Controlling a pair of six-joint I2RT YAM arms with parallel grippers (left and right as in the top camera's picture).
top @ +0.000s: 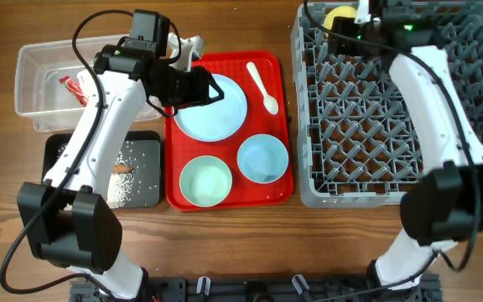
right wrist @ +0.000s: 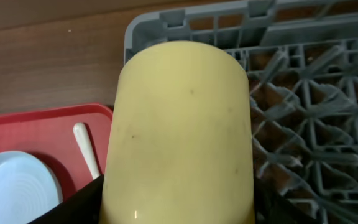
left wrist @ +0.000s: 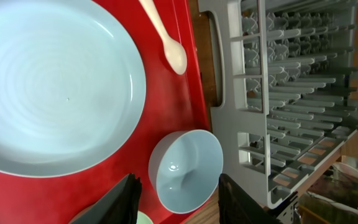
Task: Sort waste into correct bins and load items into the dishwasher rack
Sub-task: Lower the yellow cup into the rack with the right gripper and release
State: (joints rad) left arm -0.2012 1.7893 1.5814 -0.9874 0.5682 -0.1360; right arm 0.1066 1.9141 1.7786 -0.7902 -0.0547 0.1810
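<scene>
My right gripper [top: 352, 20] is shut on the small yellow cup [top: 337, 17] [right wrist: 179, 124] and holds it over the far left corner of the grey dishwasher rack [top: 392, 126] [right wrist: 303, 112]. My left gripper [top: 215, 89] [left wrist: 179, 205] is open and empty above the red tray, over the pale blue plate [top: 216, 109] [left wrist: 48, 87]. The blue bowl [top: 262, 158] [left wrist: 185, 171], mint bowl [top: 205, 180] and white spoon [top: 262, 84] [left wrist: 166, 43] lie on the tray. The red wrapper [top: 75, 88] lies in the clear tub [top: 36, 63]. Tissue and the brown chunk are out of view.
The black tray [top: 148, 151] at the front left holds loose rice [top: 124, 191] and a brown stick [top: 122, 168]. The red serving tray [top: 280, 109] sits between the bins and the rack. My left arm crosses over the tub and the black tray.
</scene>
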